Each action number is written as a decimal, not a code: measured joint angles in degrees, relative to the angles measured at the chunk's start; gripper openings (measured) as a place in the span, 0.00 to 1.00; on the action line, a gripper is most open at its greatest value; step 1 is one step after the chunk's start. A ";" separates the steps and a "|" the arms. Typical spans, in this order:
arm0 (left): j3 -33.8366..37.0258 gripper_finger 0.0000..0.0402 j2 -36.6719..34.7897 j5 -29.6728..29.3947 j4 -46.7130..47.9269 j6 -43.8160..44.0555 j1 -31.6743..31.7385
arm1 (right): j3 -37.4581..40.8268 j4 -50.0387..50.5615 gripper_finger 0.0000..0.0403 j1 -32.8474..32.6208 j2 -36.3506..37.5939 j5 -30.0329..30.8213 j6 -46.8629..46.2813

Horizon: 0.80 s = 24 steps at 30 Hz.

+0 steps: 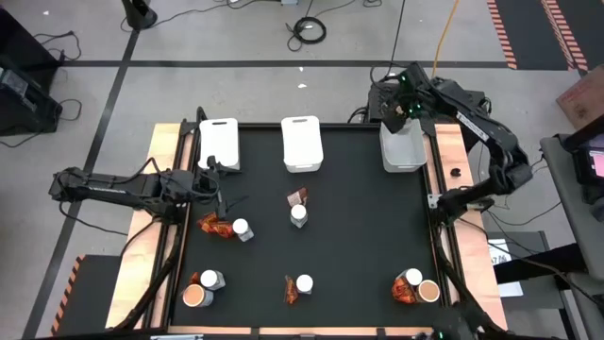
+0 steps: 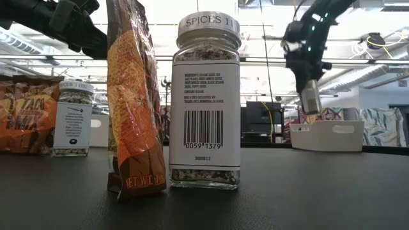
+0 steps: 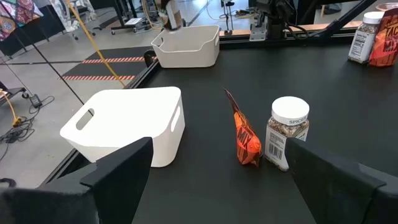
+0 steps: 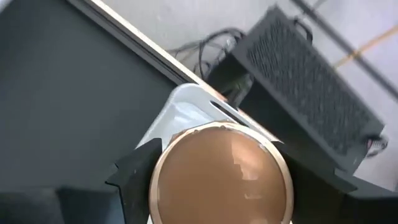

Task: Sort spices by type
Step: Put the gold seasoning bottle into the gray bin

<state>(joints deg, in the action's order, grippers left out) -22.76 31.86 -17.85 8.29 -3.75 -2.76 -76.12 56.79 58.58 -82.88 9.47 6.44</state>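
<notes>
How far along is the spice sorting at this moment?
Early. Nothing looks sorted yet: the left bin and middle bin show no spices. In hand: the right gripper holds a tan-topped tub over the right bin. The left gripper waits open by the left bin. Left on the table: sachets, jars and tubs, such as the central jar beside its sachet.

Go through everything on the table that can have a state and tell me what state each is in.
Left gripper: open, empty, low beside the left bin.
Right gripper: shut on tan-topped tub, above the right bin.
Middle bin: empty.
Centre jar: upright, lid on.
Centre sachet: standing on edge beside that jar.
</notes>
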 joint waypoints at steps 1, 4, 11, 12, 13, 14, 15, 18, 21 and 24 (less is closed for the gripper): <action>0.00 0.92 0.00 0.00 0.02 0.00 0.00 | 0.00 -0.13 0.68 0.78 -0.95 -0.65 -0.17; 0.00 0.92 -0.01 0.00 0.09 0.00 0.00 | 0.93 -3.09 0.68 2.41 -3.26 -0.91 -1.06; 0.00 0.92 0.00 0.00 0.22 0.00 0.00 | 9.02 -13.90 0.68 3.40 -3.92 -0.54 -2.51; 0.00 0.92 -0.01 0.00 0.22 0.00 0.00 | 10.20 -14.89 0.68 3.38 -3.92 -0.63 -2.50; 0.00 0.92 -0.02 0.00 0.21 -0.03 0.00 | 11.43 -15.96 0.68 3.35 -3.92 -0.69 -2.48; 0.00 0.92 0.00 0.00 0.22 -0.04 0.00 | 12.62 -16.94 0.68 3.35 -3.92 -0.79 -2.46; 0.00 0.92 0.00 0.00 0.20 -0.04 0.00 | 13.64 -17.79 0.68 3.35 -3.92 -0.84 -2.42; 0.00 0.92 0.00 0.00 0.20 -0.04 0.00 | 15.77 -19.55 0.68 3.38 -3.92 -0.80 -2.40; 0.00 0.92 0.00 0.00 0.04 -0.02 0.00 | 17.23 -21.39 0.68 3.38 -3.92 -0.88 -2.36; 0.00 0.92 -0.01 0.00 -0.09 -0.01 0.01 | 17.72 -22.58 0.68 3.40 -3.85 -2.50 -2.36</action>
<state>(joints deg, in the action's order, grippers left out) -22.76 31.84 -17.85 8.21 -3.76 -2.76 -58.40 34.21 61.98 -86.74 6.97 4.08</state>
